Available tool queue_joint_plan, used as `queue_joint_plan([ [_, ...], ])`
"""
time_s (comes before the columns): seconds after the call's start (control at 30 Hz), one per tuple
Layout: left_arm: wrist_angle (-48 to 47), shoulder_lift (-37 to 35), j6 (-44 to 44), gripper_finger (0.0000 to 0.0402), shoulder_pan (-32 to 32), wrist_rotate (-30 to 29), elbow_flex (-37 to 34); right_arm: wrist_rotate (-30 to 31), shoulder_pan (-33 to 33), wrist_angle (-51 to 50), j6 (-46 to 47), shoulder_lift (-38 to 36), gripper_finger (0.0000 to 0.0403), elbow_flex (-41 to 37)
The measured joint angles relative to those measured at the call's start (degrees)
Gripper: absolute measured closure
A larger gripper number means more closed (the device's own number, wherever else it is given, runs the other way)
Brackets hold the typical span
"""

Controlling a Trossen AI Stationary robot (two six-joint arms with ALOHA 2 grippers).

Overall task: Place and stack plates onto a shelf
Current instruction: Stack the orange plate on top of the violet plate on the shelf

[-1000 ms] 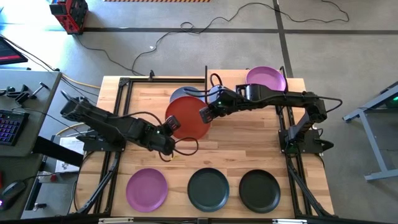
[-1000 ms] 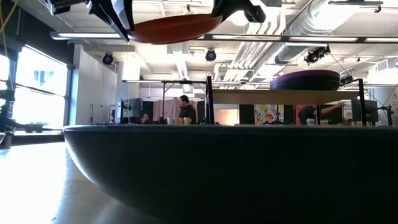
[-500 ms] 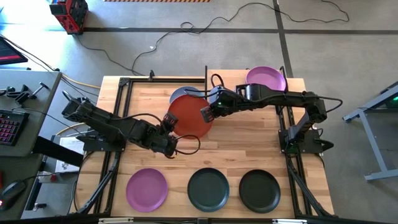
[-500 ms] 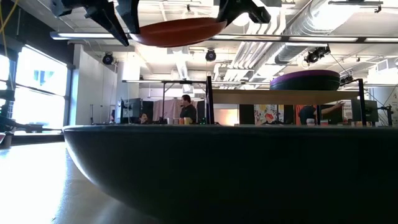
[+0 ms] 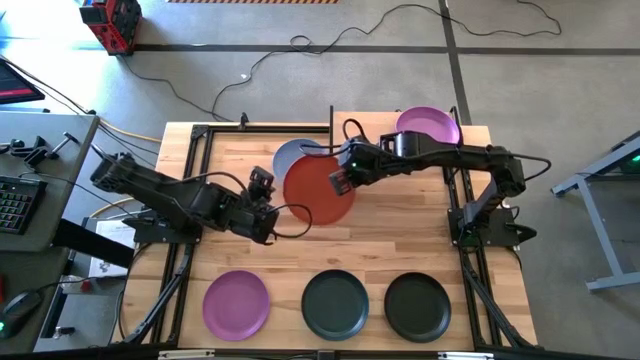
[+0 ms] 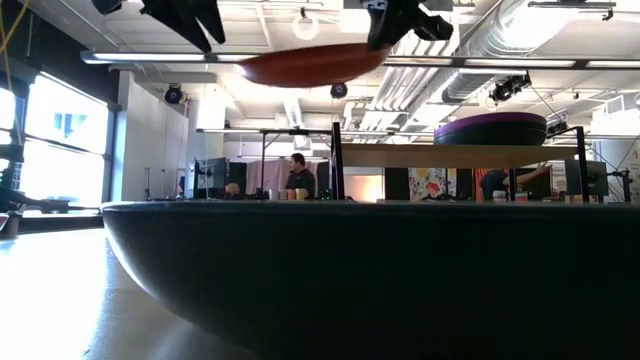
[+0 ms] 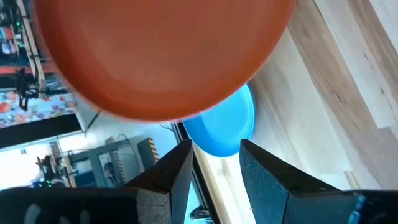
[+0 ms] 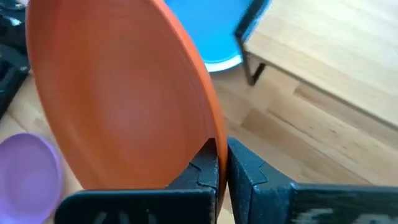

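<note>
The orange plate [image 5: 318, 192] hangs above the table's middle, with my right gripper [image 5: 337, 183] shut on it. My left gripper [image 5: 268, 195] stands open just to its left, and its fingers [image 7: 180, 174] are clear of the plate [image 7: 161, 56]. A pale blue plate [image 5: 295, 153] lies flat beyond it, beside the dark corner post of the shelf [image 5: 365, 122]. A purple plate [image 5: 428, 127] rests on the shelf's top board. In the low view the orange plate [image 6: 310, 65] floats high, left of the shelf [image 6: 400, 157]. My right gripper pinches the orange plate's rim [image 8: 214, 140] between its two fingers, one on each face. It comes slanting down from the table's right side. The plate is lifted clear of the table and tilted, with its far-left side lower.
Along the near edge lie a purple plate [image 5: 236, 304] and two dark plates [image 5: 336, 304] [image 5: 417, 306]; one dark plate [image 6: 380, 280] fills the low view's foreground. Dark frame rails [image 5: 188, 180] run along the table's left and right sides.
My left gripper has opened, let go of the orange plate, rolled, and drawn back a little toward the table's left and up. The plate now hangs from my right gripper alone, has shifted slightly toward the shelf, and has tipped further.
</note>
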Motion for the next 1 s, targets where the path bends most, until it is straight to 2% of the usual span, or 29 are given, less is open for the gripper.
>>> queue_joint_plan([
  [0.17, -1.23, -2.12, -3.20, 0.0277, 0.00, -0.76, 0.00, 0.12, -1.89, -1.95, -2.21, -0.12, 0.0402, 0.00],
  [0.33, -4.25, -4.87, -9.70, 0.0277, 0.75, -5.52, 0.00, -0.04, -4.14, -4.89, -4.95, -0.20, 0.0402, 0.02],
  [0.43, -5.00, -6.92, -12.74, 0.0277, 2.46, -6.40, 0.01, -1.34, -5.41, -5.72, -7.09, -0.20, 0.0402, 0.02],
  [0.67, -6.35, -11.75, -17.81, 0.0277, 10.03, -6.38, 0.00, -3.68, -8.32, -7.99, -12.33, -0.20, 0.0403, 0.02],
  [1.0, -6.48, -15.51, -17.98, 0.0277, 22.01, -4.66, 0.04, -6.04, -16.72, -10.97, -23.14, -3.27, 0.0403, 0.09],
])
